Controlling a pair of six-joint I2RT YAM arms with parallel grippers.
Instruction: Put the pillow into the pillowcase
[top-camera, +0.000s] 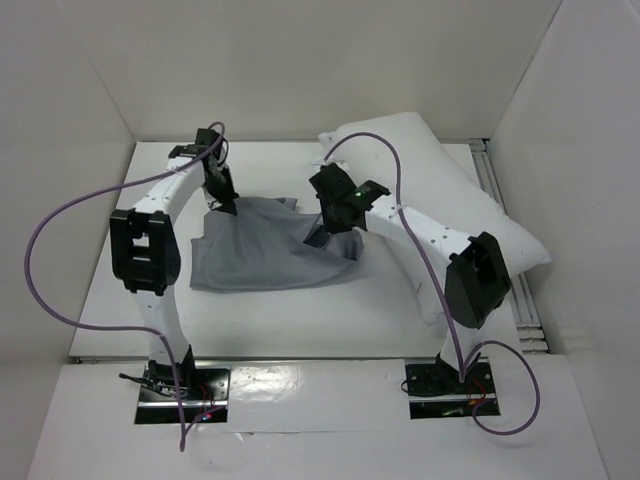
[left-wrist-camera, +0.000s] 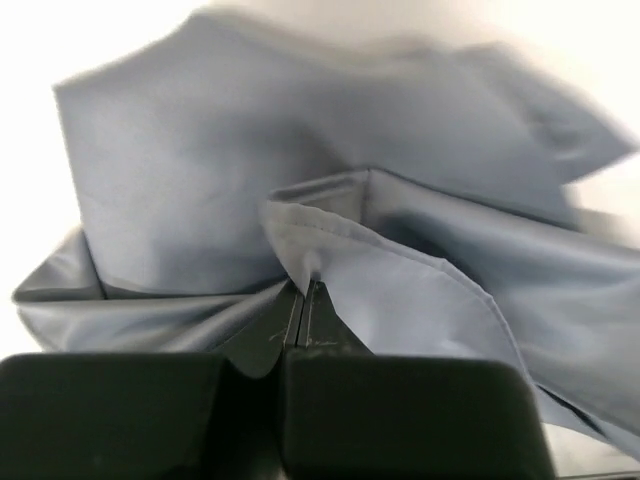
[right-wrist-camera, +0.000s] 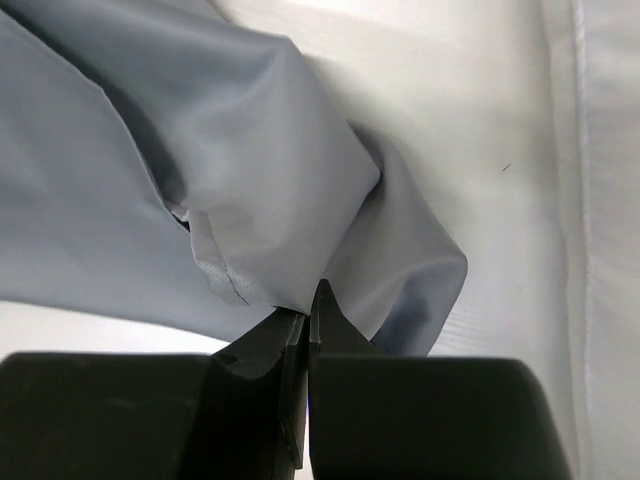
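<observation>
Left gripper and right gripper each pinch pillowcase hems; overhead and the right wrist view show the pillow.

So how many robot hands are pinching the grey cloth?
2. The left fingers pinch the pillowcase at its far left edge; the right fingers pinch its far right edge, near the pillow.

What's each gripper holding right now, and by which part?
Both hold the pillowcase. The left gripper pinches its hemmed edge at the far left; the right gripper pinches a fold of cloth at its right end.
</observation>
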